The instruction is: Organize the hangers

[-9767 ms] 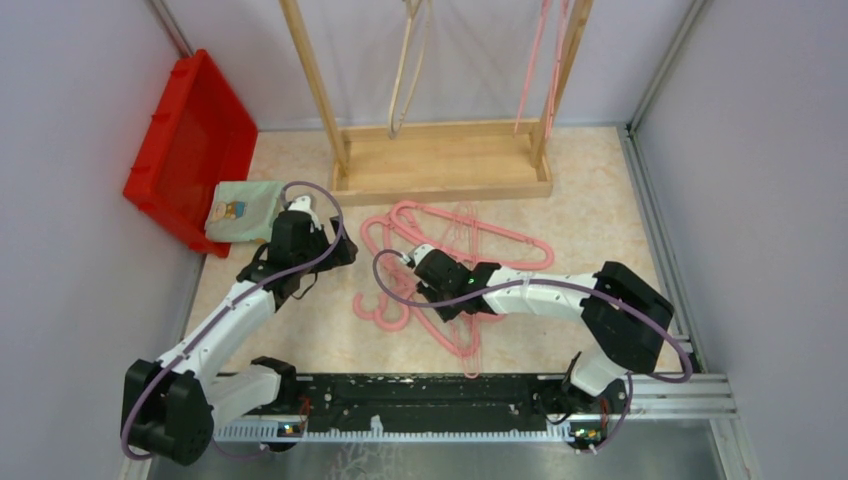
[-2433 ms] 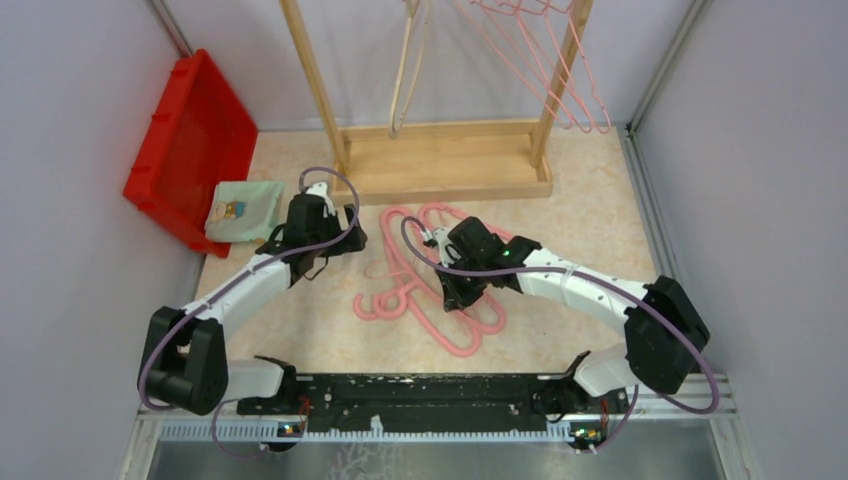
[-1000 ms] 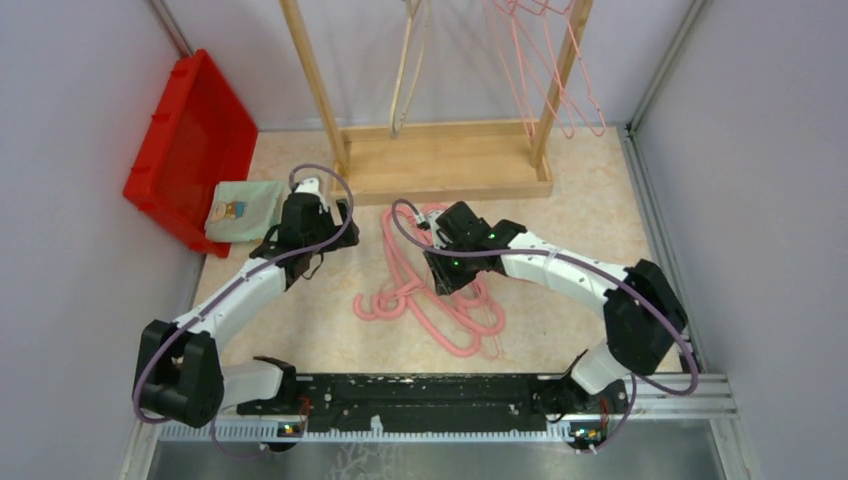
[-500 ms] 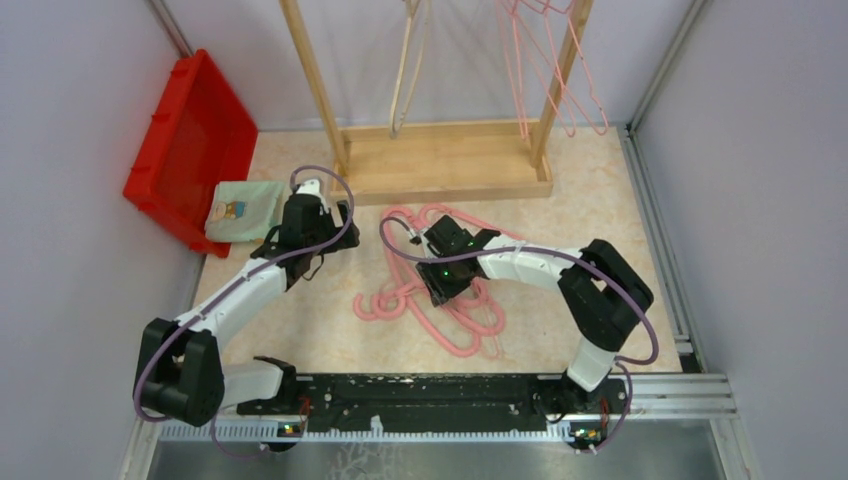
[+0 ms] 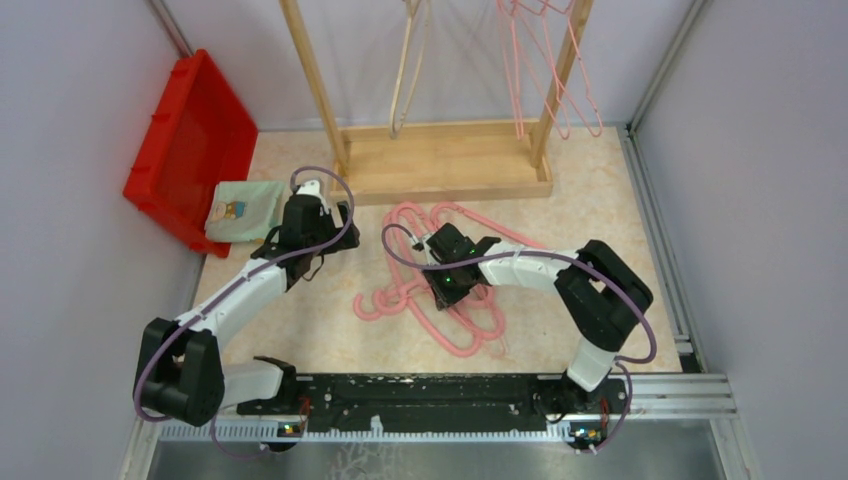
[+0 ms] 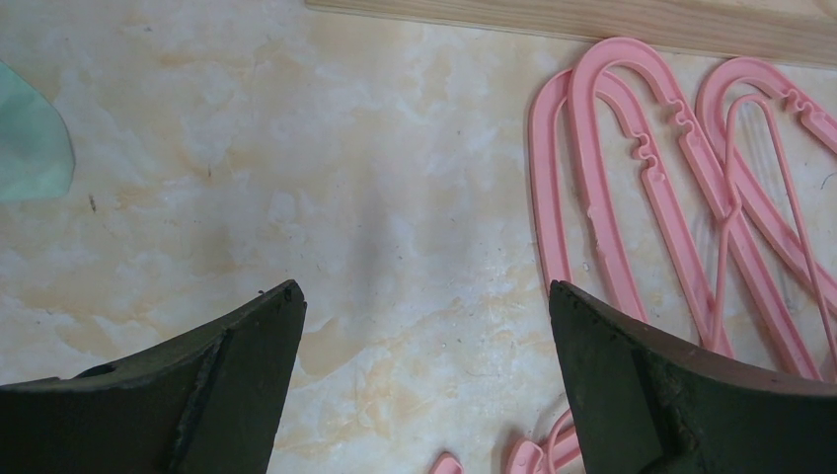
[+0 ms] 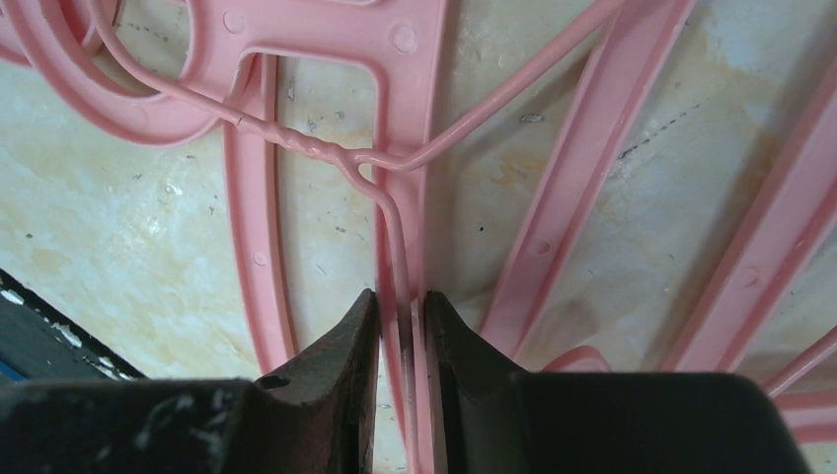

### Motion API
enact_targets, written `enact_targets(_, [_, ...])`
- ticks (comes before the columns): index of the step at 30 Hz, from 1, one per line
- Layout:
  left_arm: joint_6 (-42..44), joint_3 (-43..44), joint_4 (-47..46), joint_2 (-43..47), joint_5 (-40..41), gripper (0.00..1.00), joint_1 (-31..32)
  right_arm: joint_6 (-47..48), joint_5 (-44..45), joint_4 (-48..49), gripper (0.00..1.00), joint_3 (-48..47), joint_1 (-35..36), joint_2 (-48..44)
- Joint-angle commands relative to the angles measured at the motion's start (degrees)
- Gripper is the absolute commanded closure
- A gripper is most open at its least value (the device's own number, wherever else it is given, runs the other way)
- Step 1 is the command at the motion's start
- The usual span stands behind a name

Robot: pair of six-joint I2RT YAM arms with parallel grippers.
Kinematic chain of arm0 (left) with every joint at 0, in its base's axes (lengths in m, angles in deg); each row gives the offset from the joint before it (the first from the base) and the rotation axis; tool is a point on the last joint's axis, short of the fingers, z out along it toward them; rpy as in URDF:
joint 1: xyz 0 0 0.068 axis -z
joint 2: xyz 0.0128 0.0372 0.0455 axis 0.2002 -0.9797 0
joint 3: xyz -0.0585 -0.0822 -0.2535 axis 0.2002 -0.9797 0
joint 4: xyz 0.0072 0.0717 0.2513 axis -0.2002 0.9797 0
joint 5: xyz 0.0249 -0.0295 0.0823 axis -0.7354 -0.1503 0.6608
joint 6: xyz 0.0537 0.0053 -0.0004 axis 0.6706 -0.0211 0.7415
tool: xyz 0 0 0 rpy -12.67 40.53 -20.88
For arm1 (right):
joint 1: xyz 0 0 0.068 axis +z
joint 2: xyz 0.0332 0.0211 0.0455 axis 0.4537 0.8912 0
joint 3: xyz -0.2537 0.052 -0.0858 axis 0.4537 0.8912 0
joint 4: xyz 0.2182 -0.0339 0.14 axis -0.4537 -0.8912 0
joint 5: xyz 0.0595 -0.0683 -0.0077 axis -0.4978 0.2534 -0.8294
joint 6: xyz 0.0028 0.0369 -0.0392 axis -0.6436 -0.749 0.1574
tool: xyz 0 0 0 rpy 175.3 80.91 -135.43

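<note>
A pile of pink hangers (image 5: 440,290) lies on the marble floor in front of a wooden rack (image 5: 440,160). Thin pink hangers (image 5: 545,70) hang at the rack's right end and a beige hanger (image 5: 408,70) near its middle. My right gripper (image 5: 447,287) is down on the pile; in the right wrist view it (image 7: 402,306) is shut on a thick pink hanger's bar, with a thin pink wire hanger (image 7: 326,153) lying along it. My left gripper (image 6: 424,326) is open and empty above bare floor, left of the thick hangers' looped ends (image 6: 632,148).
A red bin (image 5: 190,140) leans at the back left, with a folded green cloth (image 5: 243,210) beside it and beside my left gripper. Grey walls close in both sides. The black rail with the arm bases (image 5: 420,395) runs along the near edge.
My right gripper has moved down and slightly forward onto the pile and closed on a thick hanger's bar. The hangers on the rack have swung toward rest. The left arm has barely moved.
</note>
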Motion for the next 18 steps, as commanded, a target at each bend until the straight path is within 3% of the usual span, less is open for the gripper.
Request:
enact_targets(1, [-0.1,-0.4,-0.5,0.5,-0.1,0.02,0.0,-0.7,0.2,0.7,0.93,-0.5,0.4,-2.1])
enact_targets(10, [0.1,-0.2,-0.2,1.5,0.4,0.02,0.0,0.7,1.6,-8.1,1.00,-7.3,0.4,-11.8])
enact_targets(15, [0.2,-0.2,-0.2,1.6,0.6,0.02,0.0,1.0,-3.0,-9.6,1.00,-8.2,0.4,-13.8])
enact_targets(18, [0.2,-0.1,-0.4,1.4,0.2,0.02,0.0,1.1,-4.1,-9.1,0.88,-6.4,0.4,-12.5])
